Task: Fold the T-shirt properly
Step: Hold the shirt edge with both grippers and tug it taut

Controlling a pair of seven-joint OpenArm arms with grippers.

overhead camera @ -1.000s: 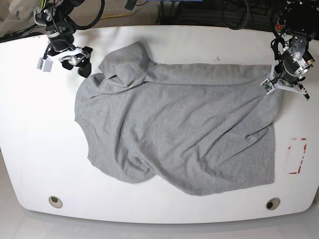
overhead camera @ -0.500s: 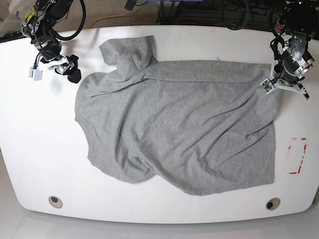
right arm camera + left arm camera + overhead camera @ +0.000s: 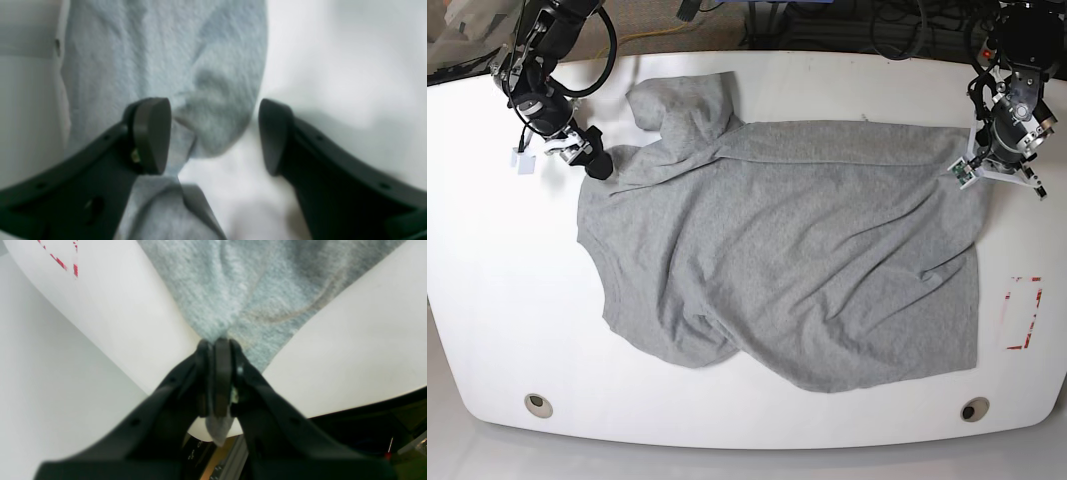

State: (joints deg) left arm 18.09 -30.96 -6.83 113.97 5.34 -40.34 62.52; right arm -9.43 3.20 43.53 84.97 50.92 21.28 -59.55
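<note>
The heather-grey T-shirt (image 3: 787,250) lies spread and wrinkled across the white table (image 3: 507,300), with one sleeve (image 3: 682,105) flopped out at the back left. My left gripper (image 3: 972,168) is at the shirt's back right corner. In the left wrist view it (image 3: 218,350) is shut on a pinch of the grey cloth (image 3: 240,290). My right gripper (image 3: 592,160) is at the shirt's left shoulder edge. In the right wrist view it (image 3: 213,136) is open, low over a rounded fold of the shirt (image 3: 186,83) that lies between the fingers (image 3: 151,133).
A red-and-white rectangle mark (image 3: 1024,313) is on the table at the right, and also shows in the left wrist view (image 3: 60,261). Two round holes (image 3: 539,405) (image 3: 974,409) sit near the front edge. Cables lie behind the table's back edge.
The sleeve has dropped from the right gripper and lies opened out at the back. The right gripper came down to the shirt's shoulder edge. The left gripper has held still.
</note>
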